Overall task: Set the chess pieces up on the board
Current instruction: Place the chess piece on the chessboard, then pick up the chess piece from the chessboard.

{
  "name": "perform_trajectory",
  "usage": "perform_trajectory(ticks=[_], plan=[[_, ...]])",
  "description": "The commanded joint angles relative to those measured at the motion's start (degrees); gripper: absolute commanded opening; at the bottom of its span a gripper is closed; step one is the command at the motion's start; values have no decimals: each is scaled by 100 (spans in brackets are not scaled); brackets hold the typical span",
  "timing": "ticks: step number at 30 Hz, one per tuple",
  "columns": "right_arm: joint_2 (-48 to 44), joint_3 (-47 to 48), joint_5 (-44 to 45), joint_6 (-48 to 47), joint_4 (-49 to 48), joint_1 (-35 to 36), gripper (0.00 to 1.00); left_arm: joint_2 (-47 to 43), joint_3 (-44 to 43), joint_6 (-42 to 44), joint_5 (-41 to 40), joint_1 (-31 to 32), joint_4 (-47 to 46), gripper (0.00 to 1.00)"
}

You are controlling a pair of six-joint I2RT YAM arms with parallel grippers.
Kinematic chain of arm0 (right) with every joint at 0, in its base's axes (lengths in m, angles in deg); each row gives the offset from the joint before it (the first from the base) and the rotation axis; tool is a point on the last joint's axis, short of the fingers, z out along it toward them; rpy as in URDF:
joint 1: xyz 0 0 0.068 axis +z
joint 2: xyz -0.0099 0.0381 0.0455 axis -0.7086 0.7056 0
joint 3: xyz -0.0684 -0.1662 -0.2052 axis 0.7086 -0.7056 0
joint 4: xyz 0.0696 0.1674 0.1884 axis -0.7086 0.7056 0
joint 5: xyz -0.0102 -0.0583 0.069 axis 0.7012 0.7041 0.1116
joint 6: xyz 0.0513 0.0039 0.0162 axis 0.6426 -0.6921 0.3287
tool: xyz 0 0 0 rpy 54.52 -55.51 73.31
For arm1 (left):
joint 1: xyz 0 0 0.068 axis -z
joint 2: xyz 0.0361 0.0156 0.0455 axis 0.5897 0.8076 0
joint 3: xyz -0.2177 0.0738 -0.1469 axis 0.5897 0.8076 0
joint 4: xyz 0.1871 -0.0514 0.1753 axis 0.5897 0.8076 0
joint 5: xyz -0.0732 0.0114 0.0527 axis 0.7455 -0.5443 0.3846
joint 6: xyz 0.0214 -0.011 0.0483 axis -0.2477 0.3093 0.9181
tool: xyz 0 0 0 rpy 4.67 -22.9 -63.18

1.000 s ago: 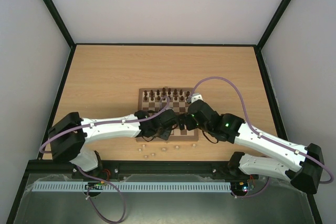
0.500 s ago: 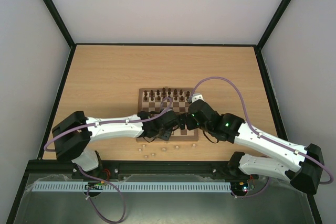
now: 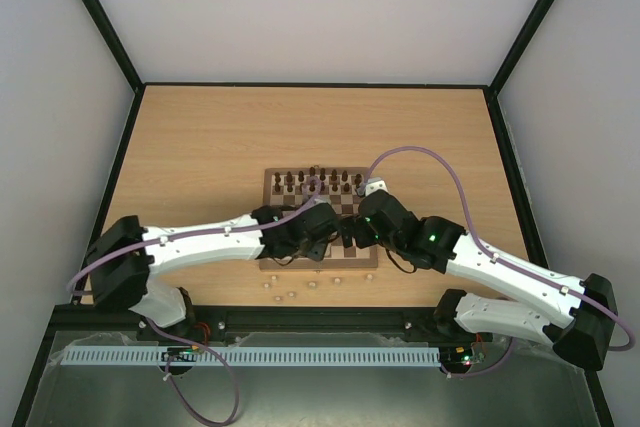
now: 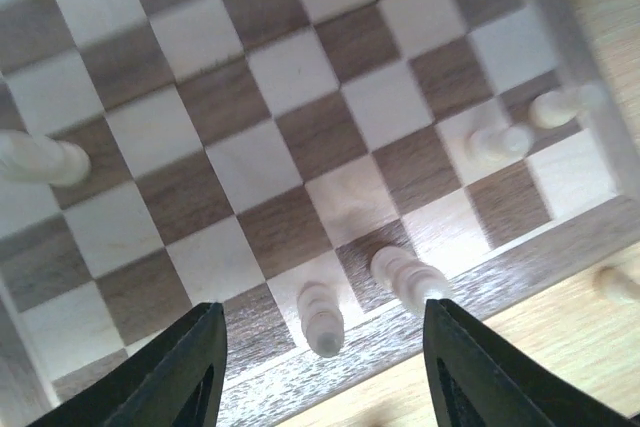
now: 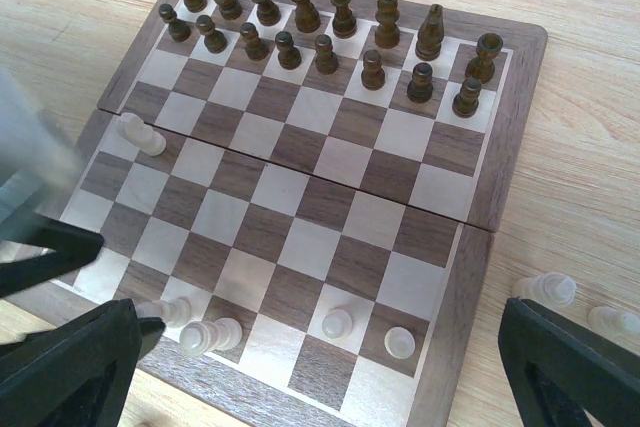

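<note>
The board lies mid-table, with dark chess pieces filling its two far rows. My left gripper is open low over the near edge. A pale piece stands free between its fingers, and a second pale piece stands just right of it. More pale pieces stand on the near rows, and one stands at the left side. My right gripper hangs open above the board's near right part, holding nothing. In the top view both grippers meet over the board's near half.
Loose pale pieces lie on the wooden table in front of the board, and two more lie beside its right edge. The left arm's finger reaches into the right wrist view at the left. Black-framed walls enclose the table.
My left gripper has opened from shut and let go of a pale piece, which now stands on the board's near row. The left arm shifted slightly. The right arm has not moved.
</note>
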Motion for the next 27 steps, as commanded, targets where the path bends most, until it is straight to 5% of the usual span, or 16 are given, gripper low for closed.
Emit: perform_trajectory(ticks=[1, 8, 13, 19, 27], plan=[[-76, -65, 45, 68, 41, 0, 99, -550, -446, 128, -451, -128, 394, 62], [-50, -56, 45, 72, 47, 5, 99, -986, -393, 415, -552, -1193, 395, 98], [5, -56, 12, 59, 48, 5, 99, -1008, -36, 529, -347, -1888, 126, 99], [73, -56, -40, 43, 27, 5, 99, -645, 224, 504, -114, -2020, -200, 99], [108, -70, -144, 24, -5, 0, 99, -383, 397, 378, 166, -2019, -484, 62]])
